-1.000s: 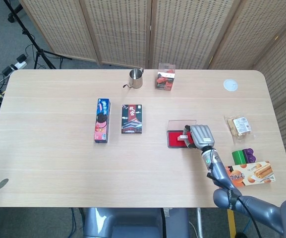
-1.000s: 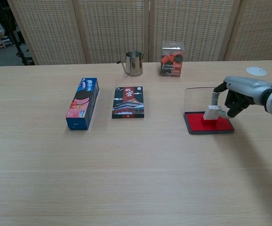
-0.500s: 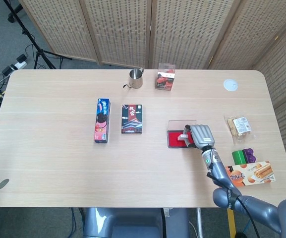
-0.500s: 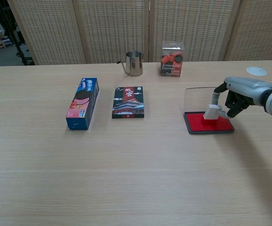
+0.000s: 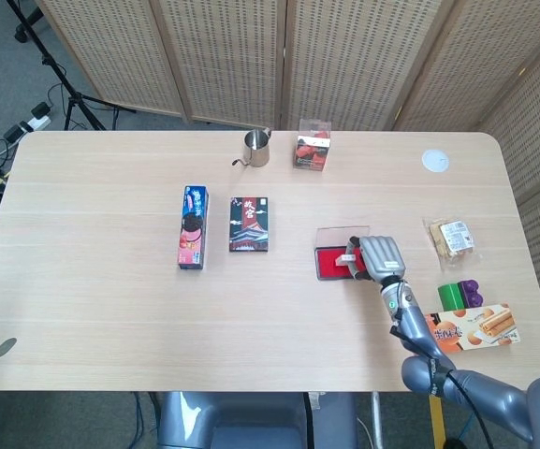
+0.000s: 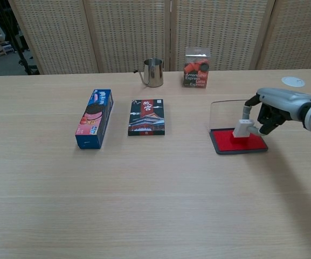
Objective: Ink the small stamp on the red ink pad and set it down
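right hand has its fingers pinched around the small stamp, which sits on the red ink pad; it looks tiny, light and rigid, so grabbing the upright handle up top seems best

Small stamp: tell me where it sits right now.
In the chest view the small stamp stands on the red ink pad at the table's right side, pinched by the right hand, in front of the pad's raised clear lid.
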`<state>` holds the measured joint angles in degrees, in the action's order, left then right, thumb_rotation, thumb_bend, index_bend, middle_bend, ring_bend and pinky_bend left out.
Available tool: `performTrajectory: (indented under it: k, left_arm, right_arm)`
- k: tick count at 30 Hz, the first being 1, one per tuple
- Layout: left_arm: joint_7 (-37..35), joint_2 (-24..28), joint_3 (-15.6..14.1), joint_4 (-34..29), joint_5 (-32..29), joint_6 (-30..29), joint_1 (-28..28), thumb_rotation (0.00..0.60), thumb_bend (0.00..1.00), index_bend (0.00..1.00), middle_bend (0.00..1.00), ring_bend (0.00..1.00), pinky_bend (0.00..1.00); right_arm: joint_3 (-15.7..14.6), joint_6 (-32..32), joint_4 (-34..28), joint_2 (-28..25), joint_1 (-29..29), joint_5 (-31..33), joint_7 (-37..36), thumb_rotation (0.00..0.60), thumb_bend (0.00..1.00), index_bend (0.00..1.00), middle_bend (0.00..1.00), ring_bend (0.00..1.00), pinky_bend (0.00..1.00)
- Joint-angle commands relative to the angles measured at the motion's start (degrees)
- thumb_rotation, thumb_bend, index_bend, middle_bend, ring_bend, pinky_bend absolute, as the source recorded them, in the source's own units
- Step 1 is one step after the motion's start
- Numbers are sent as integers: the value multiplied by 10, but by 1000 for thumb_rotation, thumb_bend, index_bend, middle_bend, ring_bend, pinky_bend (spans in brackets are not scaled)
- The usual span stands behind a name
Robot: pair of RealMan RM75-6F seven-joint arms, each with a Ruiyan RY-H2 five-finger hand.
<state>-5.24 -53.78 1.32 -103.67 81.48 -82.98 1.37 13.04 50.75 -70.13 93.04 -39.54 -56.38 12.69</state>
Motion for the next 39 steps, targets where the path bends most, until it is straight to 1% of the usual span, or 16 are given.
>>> performTrajectory:
  k: [1, 6, 13, 14, 15, 19, 27, 33, 37, 39]
  left_arm:
    - [-1, 0, 0, 0, 0, 0, 0, 600, 0, 0, 0, 0, 0]
    - [-1, 0, -1, 1, 2, -1, 0, 600, 0, 0, 0, 0, 0]
    - [2, -1, -2, 0, 5, 1, 1, 600, 0, 0, 0, 0, 0]
    - [3, -1, -3, -1, 6, 1, 1, 600, 0, 0, 0, 0, 0]
    - [6, -2, -4, -2, 8, 1, 1, 600, 0, 0, 0, 0, 0]
    - [13, -4, -5, -3, 8, -1, 0, 600, 0, 0, 0, 0, 0]
    - [29, -10, -3, -5, 1, 2, 2, 600, 0, 0, 0, 0, 0]
    - [38, -13, -2, -6, -4, 5, 4, 600, 0, 0, 0, 0, 0]
    - [44, -14, -3, -8, -7, 9, 6, 600, 0, 0, 0, 0, 0]
    - [43, -14, -3, -9, -7, 8, 6, 600, 0, 0, 0, 0, 0]
  right_arm:
    - [9, 10, -22, -15, 2, -4, -6, 600, 569, 525, 962, 1000, 1000]
    - [21, 27, -65, -51, 10, -10, -14, 600, 569, 524, 962, 1000, 1000]
    - [17, 31, -72, -75, 20, -6, -14, 600, 569, 524, 963, 1000, 1000]
    - [15, 30, -68, -78, 23, -5, -14, 600, 569, 524, 962, 1000, 1000]
    - [6, 24, -53, -79, 30, 1, -18, 600, 569, 524, 962, 1000, 1000]
    - [-11, 0, -2, -65, 42, -6, -55, 600, 569, 524, 962, 1000, 1000]
    - [-17, -19, 67, -39, 46, -28, -103, 600, 569, 524, 962, 1000, 1000]
    - [-15, -22, 91, -31, 48, -45, -128, 600, 569, 524, 962, 1000, 1000]
    - [-14, -23, 94, -32, 48, -54, -135, 600, 522, 497, 960, 1000, 1000]
    - [-14, -21, 92, -33, 49, -57, -136, 600, 517, 492, 959, 1000, 1000]
